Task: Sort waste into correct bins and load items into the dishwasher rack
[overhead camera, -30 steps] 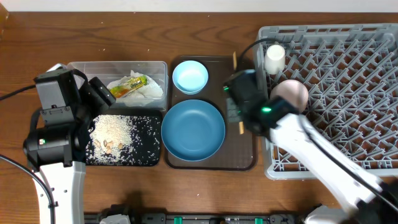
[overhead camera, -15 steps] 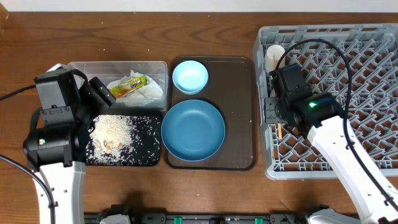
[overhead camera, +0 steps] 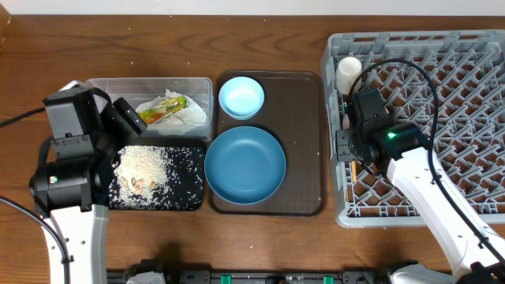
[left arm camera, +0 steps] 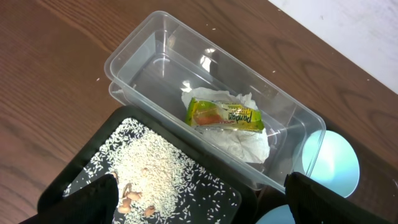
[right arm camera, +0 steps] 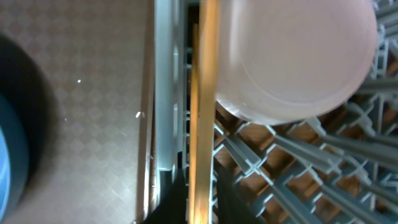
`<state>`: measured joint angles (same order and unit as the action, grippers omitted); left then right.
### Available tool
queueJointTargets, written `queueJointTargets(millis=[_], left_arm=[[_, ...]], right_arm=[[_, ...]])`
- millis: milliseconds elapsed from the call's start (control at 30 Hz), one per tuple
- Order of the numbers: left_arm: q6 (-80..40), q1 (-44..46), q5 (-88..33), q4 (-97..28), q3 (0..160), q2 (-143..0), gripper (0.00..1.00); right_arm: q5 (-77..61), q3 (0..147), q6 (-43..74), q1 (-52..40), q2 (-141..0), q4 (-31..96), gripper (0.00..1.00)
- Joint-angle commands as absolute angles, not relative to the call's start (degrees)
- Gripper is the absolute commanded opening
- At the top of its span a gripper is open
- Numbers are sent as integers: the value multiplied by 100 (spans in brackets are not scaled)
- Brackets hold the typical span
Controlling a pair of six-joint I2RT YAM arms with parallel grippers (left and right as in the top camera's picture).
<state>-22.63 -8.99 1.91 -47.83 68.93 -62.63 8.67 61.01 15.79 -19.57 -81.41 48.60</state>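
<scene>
The chopsticks [right arm camera: 202,112] are thin, straight, pale wood. They lie in the grey rack [right arm camera: 164,93] along its wall next to the brown tray [right arm camera: 93,93], beside the pale-pink bowl [right arm camera: 292,56]. The right end effector [right arm camera: 200,205] stands narrow around them; whether it grips them I cannot tell. The left end effector [left arm camera: 208,198] gapes wide, empty, above the clear tub [left arm camera: 143,50] and black tray [left arm camera: 68,186].

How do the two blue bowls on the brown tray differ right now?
The large dark-blue bowl is much wider and darker than the small light-blue bowl. On the brown tray, the large one sits at the near end, the small one at the far end. Both stand upright, empty.
</scene>
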Motion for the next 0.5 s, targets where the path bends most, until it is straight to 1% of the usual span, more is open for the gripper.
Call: queueJointTargets(millis=[0,167,233,400,467], left_arm=[[-2231,-930,261,-4799,6956,-6287,88],[-2231,-930,259,-4799,6956,-6287,88],[-2231,-930,259,-4799,6956,-6287,88],[-2231,-930,261,-4799,6956,-6287,88],[-2231,-930,261,-4799,6956,-6287,88]], right_arm=[[851,6088,1538,-1935,-8171,4871,22],[812,6088,1538,-1946,-8171,4890,22],[471,6088,1538,-1964,-8171,4882,21],[-2342,6095,1363,-2086,-8171,4416,20],[-2897,6095,1256,-2333,-8171,4091,22]])
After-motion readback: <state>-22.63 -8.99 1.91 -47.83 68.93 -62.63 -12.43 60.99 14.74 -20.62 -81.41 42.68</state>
